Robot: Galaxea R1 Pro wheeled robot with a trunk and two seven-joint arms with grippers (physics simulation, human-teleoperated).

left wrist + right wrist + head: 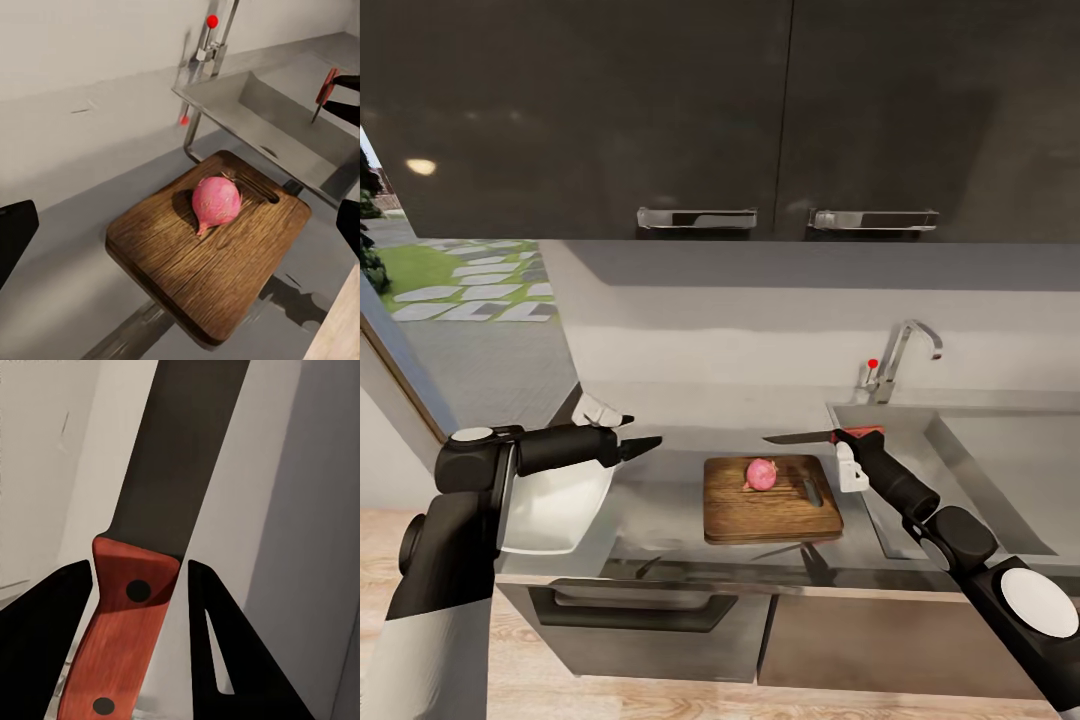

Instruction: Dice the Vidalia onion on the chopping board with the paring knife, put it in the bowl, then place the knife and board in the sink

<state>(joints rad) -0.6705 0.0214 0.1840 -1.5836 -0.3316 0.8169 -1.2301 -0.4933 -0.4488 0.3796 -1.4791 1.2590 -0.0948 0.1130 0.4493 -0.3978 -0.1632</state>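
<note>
Pinching paring knife (810,437) in right gripper (857,440) jaws above chopping board (770,500); left gripper (638,447) jaws spread; round Vidalia onion (761,474) probably rolling off under blade.

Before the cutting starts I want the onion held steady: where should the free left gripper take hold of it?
Grip the onion across its round middle, coming from the left gripper's side over the chopping board. It lies on its side with its stem tip low, so that end is too narrow to grip; the paring knife approaches from the other side.

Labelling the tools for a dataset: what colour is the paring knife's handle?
Reddish-orange with dark rivets on the paring knife, clearest in the right wrist view.
</note>
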